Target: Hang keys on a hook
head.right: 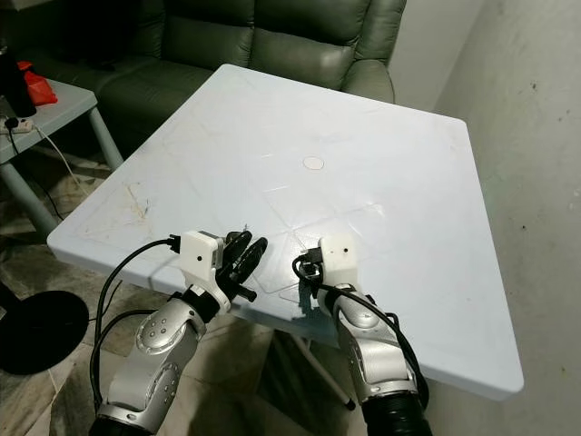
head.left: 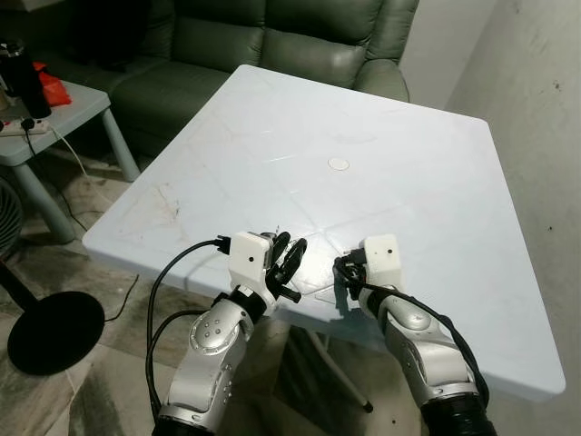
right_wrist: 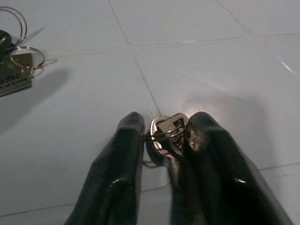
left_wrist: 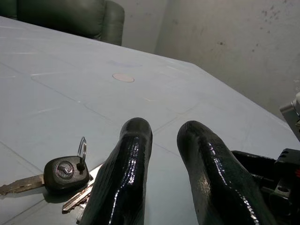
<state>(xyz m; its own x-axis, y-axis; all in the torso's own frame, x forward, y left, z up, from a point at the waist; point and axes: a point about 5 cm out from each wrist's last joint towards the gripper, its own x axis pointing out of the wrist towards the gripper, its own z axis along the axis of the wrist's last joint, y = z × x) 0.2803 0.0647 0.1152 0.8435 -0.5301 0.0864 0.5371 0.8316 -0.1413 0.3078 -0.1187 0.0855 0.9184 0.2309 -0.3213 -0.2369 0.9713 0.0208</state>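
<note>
Keys [right_wrist: 166, 133] lie on the table; small metal piece with a ring sits pinched in right gripper [right_wrist: 161, 140] at lower centre; left gripper [left_wrist: 164, 140] gapes empty.

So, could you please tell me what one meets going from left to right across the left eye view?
Round black stand base → left gripper → right gripper → grey speckled wall.

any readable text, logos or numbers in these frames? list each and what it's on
Nothing can be read.
Key fob: a round embossed emblem, too blurred to tell the brand.
Tag by the key rings: a line of small print, too blurred to read.
Small metal piece between the right gripper fingers: no legible marking.
Table: no text.
</note>
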